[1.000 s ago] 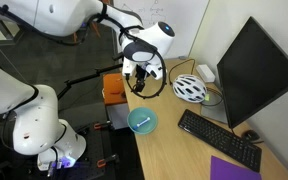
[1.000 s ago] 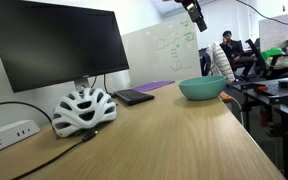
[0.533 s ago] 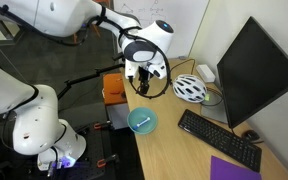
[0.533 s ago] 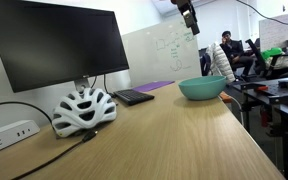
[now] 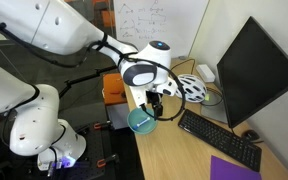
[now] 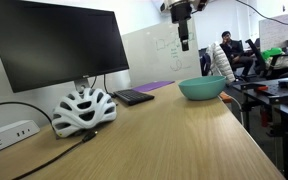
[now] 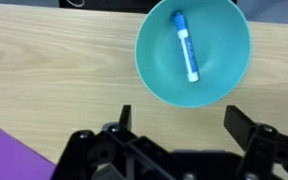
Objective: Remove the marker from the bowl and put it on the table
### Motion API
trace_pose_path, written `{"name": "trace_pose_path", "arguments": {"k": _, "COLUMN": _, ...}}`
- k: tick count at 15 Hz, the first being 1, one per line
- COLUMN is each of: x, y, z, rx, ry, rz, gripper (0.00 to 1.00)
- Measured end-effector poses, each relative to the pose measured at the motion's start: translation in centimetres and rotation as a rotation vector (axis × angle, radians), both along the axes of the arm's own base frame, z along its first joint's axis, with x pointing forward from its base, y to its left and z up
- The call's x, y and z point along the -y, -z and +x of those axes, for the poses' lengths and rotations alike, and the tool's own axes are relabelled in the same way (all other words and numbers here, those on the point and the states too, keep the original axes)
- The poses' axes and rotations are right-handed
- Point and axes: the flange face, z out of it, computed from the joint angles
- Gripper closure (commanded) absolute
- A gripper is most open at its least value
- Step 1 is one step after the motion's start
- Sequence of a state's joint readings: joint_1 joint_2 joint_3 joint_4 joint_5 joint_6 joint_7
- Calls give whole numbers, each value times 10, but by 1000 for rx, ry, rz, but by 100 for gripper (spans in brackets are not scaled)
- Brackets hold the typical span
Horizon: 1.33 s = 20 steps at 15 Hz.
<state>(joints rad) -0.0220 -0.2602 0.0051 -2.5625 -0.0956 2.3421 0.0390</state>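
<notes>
The marker (image 7: 185, 46) lies flat in the bottom of the bowl (image 7: 149, 62), so I hold my claw (image 7: 181, 122) high over the bowl's edge with the jaws spread wide (empty, nothing between them), ready to straddle the barrel on a descent. I count one marker and one bowl, and around them on the desk (image 7: 44, 70) one helmet (image 5: 193, 88), one keyboard (image 5: 219, 138) and one monitor (image 5: 256, 70).

Table (image 6: 174, 140): tan wood, fills the foreground.
Bowl (image 6: 202, 88): teal, upright near the far edge; contents hidden by the rim.
Gripper (image 6: 183, 42): hangs above the bowl, clear of it; jaw state unclear.
Helmet (image 6: 83, 110): white and black, below the monitor (image 6: 54, 45).
Keyboard (image 6: 134, 97): beyond the helmet.
</notes>
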Motion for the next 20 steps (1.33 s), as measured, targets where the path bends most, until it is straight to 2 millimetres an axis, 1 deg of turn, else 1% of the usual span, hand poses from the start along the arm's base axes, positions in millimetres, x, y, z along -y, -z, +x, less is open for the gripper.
{"name": "trace_pose_path", "arguments": {"k": 2, "x": -1, "y": 32, "z": -13, "rx": -1, "ry": -50, "rz": 5, "gripper": 0}}
{"name": "trace_pose_path", "arguments": {"k": 4, "x": -15, "y": 63, "z": -23, "rx": 1, "ry": -101, "rz": 6, "gripper": 0}}
{"name": "trace_pose_path", "arguments": {"k": 7, "x": -32, "y": 95, "z": -28, "rx": 6, "ry": -163, "rz": 0, "gripper": 0}}
{"name": "trace_pose_path", "arguments": {"k": 9, "x": -34, "y": 112, "z": -29, "rx": -20, "ry": -188, "rz": -14, "gripper": 0}}
{"name": "trace_pose_path", "arguments": {"k": 11, "x": -34, "y": 121, "z": -27, "rx": -38, "ry": -194, "rz": -16, "gripper": 0}}
{"name": "trace_pose_path", "arguments": {"k": 16, "x": -34, "y": 120, "z": -24, "rx": -34, "ry": -193, "rz": -14, "gripper": 0}}
{"name": "trace_pose_path", "arguments": {"k": 20, "x": -27, "y": 128, "z": -27, "rx": -57, "ry": -197, "rz": 77, "gripper": 0}}
